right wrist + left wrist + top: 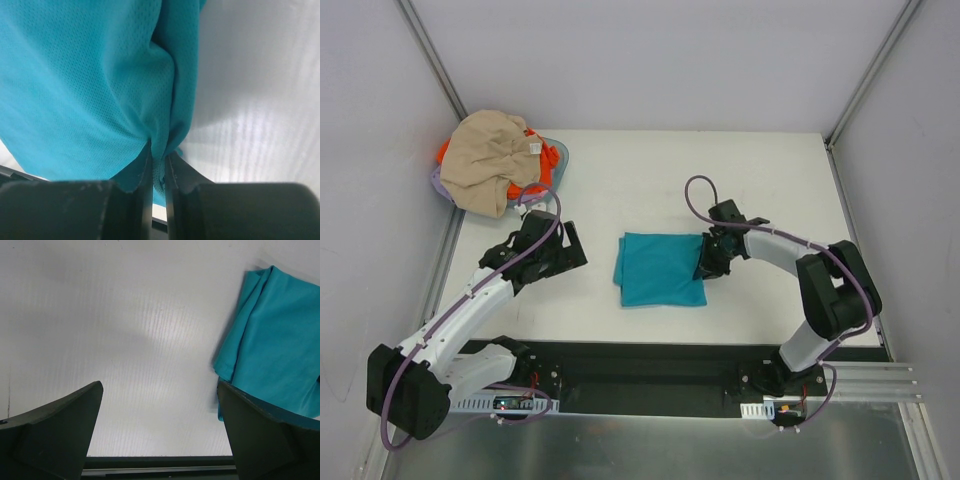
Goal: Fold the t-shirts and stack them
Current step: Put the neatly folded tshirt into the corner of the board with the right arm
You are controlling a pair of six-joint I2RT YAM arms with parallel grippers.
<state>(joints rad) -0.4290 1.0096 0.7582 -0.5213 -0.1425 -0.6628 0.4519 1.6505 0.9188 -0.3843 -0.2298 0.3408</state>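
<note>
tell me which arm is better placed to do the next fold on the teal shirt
Right. The right hand is pinched on the edge of the teal t-shirt, on the side nearest that arm. The left hand stands open over bare table, off the cloth.

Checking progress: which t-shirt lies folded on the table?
The teal t-shirt, a flat rectangle mid-table; the beige t-shirt and orange t-shirt are heaped together at the far-left corner.

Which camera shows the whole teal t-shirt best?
Top external: the folded teal t-shirt lies entirely in frame. Left wrist catches only one side of it; right wrist shows just a close-up fold pinched between the fingers of the right gripper.
</note>
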